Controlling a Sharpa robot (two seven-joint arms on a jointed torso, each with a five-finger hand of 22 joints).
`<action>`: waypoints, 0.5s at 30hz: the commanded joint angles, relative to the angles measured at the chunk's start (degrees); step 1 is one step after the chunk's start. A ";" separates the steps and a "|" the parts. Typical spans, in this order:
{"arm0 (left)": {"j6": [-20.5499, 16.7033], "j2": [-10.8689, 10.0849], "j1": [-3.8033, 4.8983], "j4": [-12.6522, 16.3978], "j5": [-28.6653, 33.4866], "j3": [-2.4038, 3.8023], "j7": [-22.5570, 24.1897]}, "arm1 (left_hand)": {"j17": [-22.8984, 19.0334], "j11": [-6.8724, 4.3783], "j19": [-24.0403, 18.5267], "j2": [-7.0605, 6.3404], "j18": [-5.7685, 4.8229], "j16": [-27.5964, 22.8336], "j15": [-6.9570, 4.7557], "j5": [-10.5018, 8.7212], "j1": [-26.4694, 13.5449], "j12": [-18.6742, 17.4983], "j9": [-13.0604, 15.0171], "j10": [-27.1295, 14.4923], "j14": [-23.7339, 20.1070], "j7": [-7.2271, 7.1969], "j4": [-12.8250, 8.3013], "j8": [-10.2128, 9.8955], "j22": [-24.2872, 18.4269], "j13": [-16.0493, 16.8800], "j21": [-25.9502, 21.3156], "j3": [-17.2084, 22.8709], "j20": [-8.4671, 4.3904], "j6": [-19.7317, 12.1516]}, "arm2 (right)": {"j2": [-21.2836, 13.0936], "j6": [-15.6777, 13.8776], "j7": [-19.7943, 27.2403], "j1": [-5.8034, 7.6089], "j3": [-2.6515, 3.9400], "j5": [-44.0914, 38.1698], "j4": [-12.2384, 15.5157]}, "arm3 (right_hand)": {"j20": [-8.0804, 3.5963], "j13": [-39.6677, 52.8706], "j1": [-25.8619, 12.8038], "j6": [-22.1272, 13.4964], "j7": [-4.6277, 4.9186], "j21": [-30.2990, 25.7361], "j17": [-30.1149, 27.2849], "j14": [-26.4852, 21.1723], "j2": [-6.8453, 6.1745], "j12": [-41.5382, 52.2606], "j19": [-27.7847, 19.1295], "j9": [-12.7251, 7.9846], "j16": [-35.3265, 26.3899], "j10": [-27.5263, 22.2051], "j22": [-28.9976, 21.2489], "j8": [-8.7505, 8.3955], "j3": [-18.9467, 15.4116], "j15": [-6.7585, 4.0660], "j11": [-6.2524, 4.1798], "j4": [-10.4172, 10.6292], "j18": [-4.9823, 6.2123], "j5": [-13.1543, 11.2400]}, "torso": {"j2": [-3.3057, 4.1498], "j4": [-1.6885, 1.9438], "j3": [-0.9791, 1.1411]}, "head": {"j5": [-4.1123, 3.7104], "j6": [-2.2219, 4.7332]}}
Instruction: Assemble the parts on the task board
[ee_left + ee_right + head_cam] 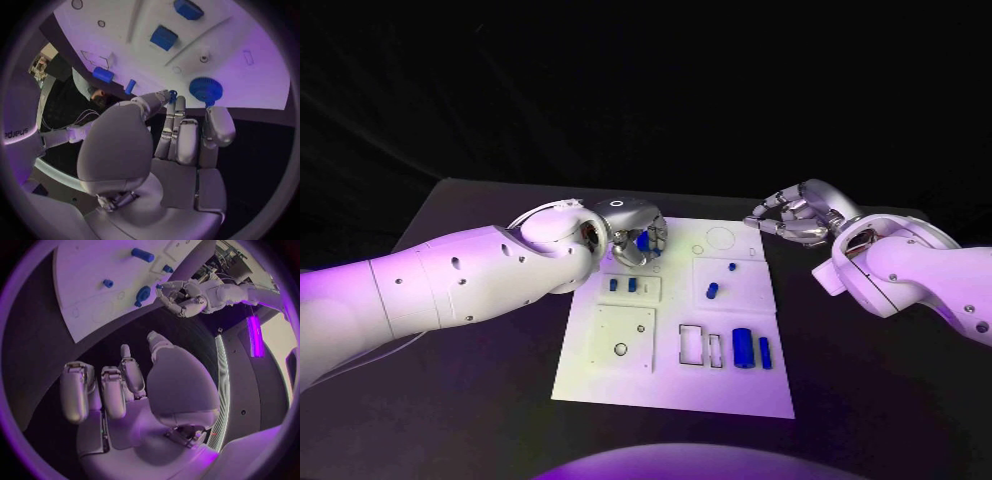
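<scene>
The white task board (678,385) lies in the middle of the black table. My left hand (629,235) hovers over its far left corner. Thumb and a finger pinch a small blue part (172,93). A blue gear (205,89) sits right beside another fingertip (213,111); I cannot tell if they touch. The gear (642,241) looks ringed by the fingers from above, and from the right wrist the gear (143,293) is next to the left hand (184,297). My right hand (798,215) hangs off the board's far right corner, fingers apart and holding nothing.
Two small blue blocks (623,284) and a short blue peg (713,291) lie mid-board. A blue block (743,347) and a slim blue bar (764,351) lie at the near right, beside empty rectangular outlines (692,343). Bare table surrounds the board.
</scene>
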 commanded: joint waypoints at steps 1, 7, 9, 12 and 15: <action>-2.60 -1.24 0.06 1.51 1.68 0.48 1.42 | 0.01 0.14 0.33 -0.16 -1.18 0.15 0.09 0.25 -0.57 -0.47 0.02 0.49 0.49 -0.05 -0.09 -0.26 9.14 -0.06 0.28 0.12 -0.01 0.52 | 0.09 0.42 0.02 -0.03 0.00 -0.79 -0.17 | -0.42 0.35 0.55 0.00 -0.05 -0.25 12.83 5.36 0.08 0.01 1.48 0.04 -0.20 0.09 11.99 0.26 -0.14 -0.39 -0.12 0.01 0.80 0.16 | -0.02 0.03 0.00 | 0.07 0.12; -0.06 -3.37 0.09 2.58 2.19 0.85 0.74 | -0.06 0.14 0.30 -0.28 -1.18 0.12 0.09 0.14 -0.71 -0.60 0.02 0.60 0.50 -0.06 -0.07 -0.33 9.13 -0.08 0.28 0.09 -0.01 0.53 | 0.14 0.46 -0.04 -0.03 0.00 -0.70 -0.32 | -0.42 0.35 0.55 0.00 -0.05 -0.25 12.83 5.36 0.08 0.01 1.48 0.04 -0.20 0.09 11.99 0.26 -0.14 -0.39 -0.12 0.01 0.80 0.16 | 0.05 -0.01 -0.02 | 0.16 0.12; 0.79 -3.92 0.08 2.54 2.41 0.88 0.57 | -0.15 0.15 0.24 -0.30 -1.15 0.08 0.09 0.12 -0.73 -0.63 0.02 0.61 0.48 -0.06 -0.07 -0.35 9.10 -0.08 0.16 0.09 -0.01 0.52 | 0.14 0.46 -0.04 -0.03 0.00 -0.60 -0.36 | -0.43 0.23 0.56 0.04 -0.06 -0.32 12.77 5.35 0.12 -0.09 1.46 0.09 -0.23 0.02 11.97 0.29 -0.16 -0.41 -0.13 0.01 0.82 0.17 | 0.06 0.01 -0.08 | 0.13 0.08; 2.05 -4.56 0.05 2.29 2.58 0.88 0.37 | -0.60 0.19 0.09 -0.41 -1.12 -0.12 0.13 -0.07 -0.83 -0.89 -0.01 0.63 0.35 -0.01 -0.10 -0.52 9.03 -0.13 -0.05 0.11 0.00 0.40 | 0.15 0.49 -0.02 -0.03 0.00 -0.51 -0.38 | -0.43 0.23 0.56 0.04 -0.06 -0.32 12.77 5.35 0.12 -0.09 1.46 0.09 -0.23 0.02 11.97 0.29 -0.16 -0.41 -0.13 0.01 0.82 0.17 | 0.07 -0.02 -0.11 | 0.25 -0.02; 3.30 -4.91 0.03 1.85 2.54 0.81 0.20 | -0.82 0.31 -0.11 -0.58 -1.08 -0.24 0.21 -0.54 -0.95 -1.34 -0.08 0.60 0.23 0.09 -0.16 -0.83 8.96 -0.20 -0.27 0.16 0.05 0.14 | 0.17 0.49 -0.01 -0.03 0.00 -0.47 -0.39 | -0.43 0.23 0.56 0.04 -0.06 -0.32 12.77 5.35 0.12 -0.09 1.46 0.09 -0.23 0.02 11.97 0.29 -0.16 -0.41 -0.13 0.01 0.82 0.17 | 0.12 -0.11 -0.07 | 0.41 0.03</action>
